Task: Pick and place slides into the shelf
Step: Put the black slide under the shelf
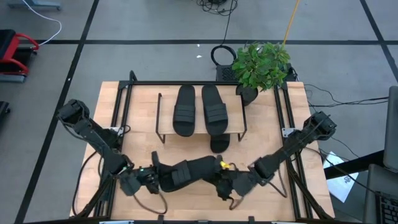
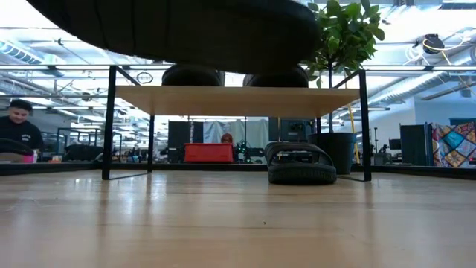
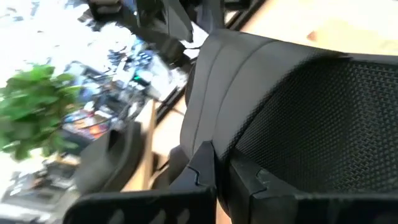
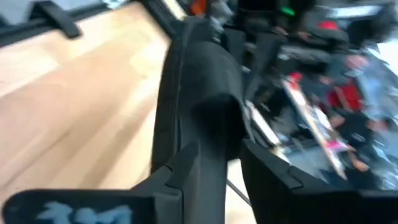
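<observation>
Two black slides (image 1: 185, 110) (image 1: 214, 110) lie side by side, soles down, on the plank top of the shelf (image 1: 239, 134). A third slide (image 2: 301, 164) rests on the table under the shelf's right half. The fourth slide (image 1: 193, 169) hangs in the air near the table's near edge, between both grippers. It fills the top of the low view as a dark mass (image 2: 186, 30). My left gripper (image 1: 155, 177) is shut on its left end. My right gripper (image 1: 225, 183) is opening at its right end. My left gripper (image 3: 227, 177) pinches the slide's left end (image 3: 217, 134) between its two fingers, coming level from the table's left. The textured sole face (image 3: 311, 112) shows beside the fingers. The slide is lifted clear of the table. My right gripper (image 4: 217, 168) is letting go of the slide's right end (image 4: 208, 124), still between its two fingers, coming from the table's right. The slide shows edge-on and runs away from the fingers toward the other arm. No part of it touches the table.
A potted plant (image 1: 261, 62) stands at the shelf's far right corner. Black rails (image 1: 121, 112) (image 1: 283, 112) run along the table's left and right sides. Bare tabletop (image 2: 223, 216) lies in front of the shelf. A person (image 2: 18, 126) sits far back in the room.
</observation>
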